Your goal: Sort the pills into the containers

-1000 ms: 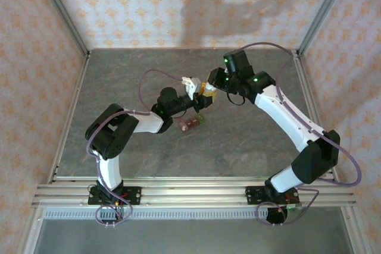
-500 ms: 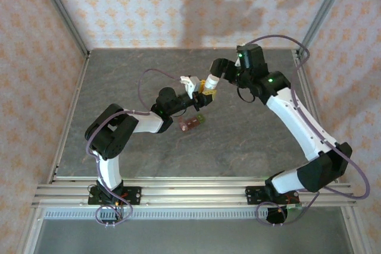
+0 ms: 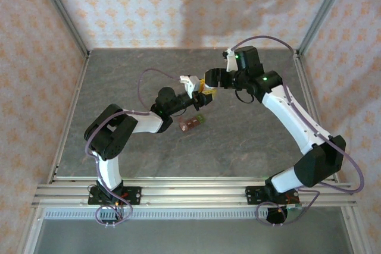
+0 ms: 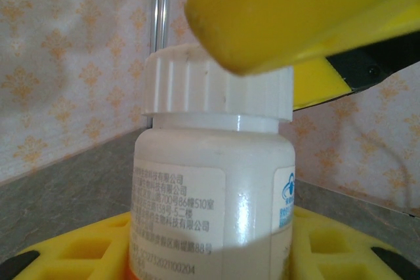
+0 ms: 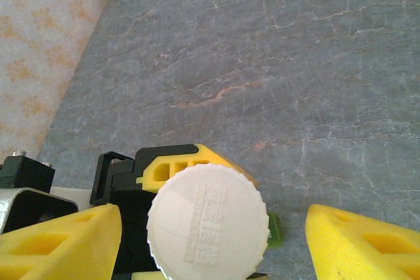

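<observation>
Right gripper point(image 3: 213, 80) has let go of the ribbed cap point(image 5: 209, 222) on the white pill bottle point(image 4: 213, 208) since a second ago, its jaws now apart either side, not touching; the left gripper point(image 3: 198, 92) keeps its jaws clamped on the bottle's body, upright. Light, stiff and smooth, the bottle probably turns best by the cap's ribs; the pill organiser strip point(image 3: 191, 123) lies on the table point(image 3: 250, 141) nearby, likely to skid.

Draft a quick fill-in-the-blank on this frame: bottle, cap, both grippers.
1. The left gripper holds a bottle whose body is ____ in colour.
2. Its cap is ____ (on/off) the bottle.
3. The right gripper has its jaws either side of the cap, standing ____ (open/shut).
Missing words: white; on; open.
</observation>
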Controlling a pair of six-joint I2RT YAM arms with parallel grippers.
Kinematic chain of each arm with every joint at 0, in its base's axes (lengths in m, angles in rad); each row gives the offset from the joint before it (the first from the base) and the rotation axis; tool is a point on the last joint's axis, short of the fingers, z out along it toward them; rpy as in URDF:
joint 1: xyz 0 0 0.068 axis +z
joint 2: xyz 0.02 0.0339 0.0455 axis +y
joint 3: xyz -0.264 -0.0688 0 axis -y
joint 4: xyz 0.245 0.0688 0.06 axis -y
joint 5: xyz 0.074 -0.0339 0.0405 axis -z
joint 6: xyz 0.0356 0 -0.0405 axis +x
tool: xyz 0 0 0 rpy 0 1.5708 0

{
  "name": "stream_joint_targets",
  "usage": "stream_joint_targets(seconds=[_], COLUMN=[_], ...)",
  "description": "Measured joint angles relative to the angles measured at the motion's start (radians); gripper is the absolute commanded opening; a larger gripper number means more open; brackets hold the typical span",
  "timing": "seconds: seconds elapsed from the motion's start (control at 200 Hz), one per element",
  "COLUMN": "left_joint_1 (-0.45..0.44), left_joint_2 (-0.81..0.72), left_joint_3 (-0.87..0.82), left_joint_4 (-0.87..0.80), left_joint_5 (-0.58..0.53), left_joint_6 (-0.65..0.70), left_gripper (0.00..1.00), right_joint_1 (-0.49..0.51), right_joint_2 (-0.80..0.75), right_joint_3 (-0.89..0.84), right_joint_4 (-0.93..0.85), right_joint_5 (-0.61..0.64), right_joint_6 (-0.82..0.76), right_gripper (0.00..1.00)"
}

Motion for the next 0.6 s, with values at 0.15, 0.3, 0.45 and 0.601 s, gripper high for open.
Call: stream_joint_targets(seconds=[0.15, 0.3, 0.45, 0.601], left_joint_1=[0.0, 0.0, 0.0, 0.0], left_joint_2=[0.0, 0.0, 0.0, 0.0], left_joint_3=[0.0, 0.0, 0.0, -0.001], left_joint_4=[0.0, 0.0, 0.0, -0.001], left_joint_5=[0.0, 0.0, 0.0, 0.0], left_joint_6=[0.0, 0.0, 0.0, 0.0], left_gripper=[0.0, 0.0, 0.0, 0.0], right_joint_1=[0.0, 0.0, 0.0, 0.001], right_joint_2=[0.005, 0.008, 0.028, 0.05], right_joint_3=[0.0, 0.0, 0.002, 0.004], right_joint_4=[0.0, 0.006, 0.007, 0.01], right_joint_5=[-0.005, -0.004, -0.004, -0.01], right_joint_6=[-0.005, -0.005, -0.005, -0.004], right_gripper=[0.66, 0.63, 0.6, 0.57])
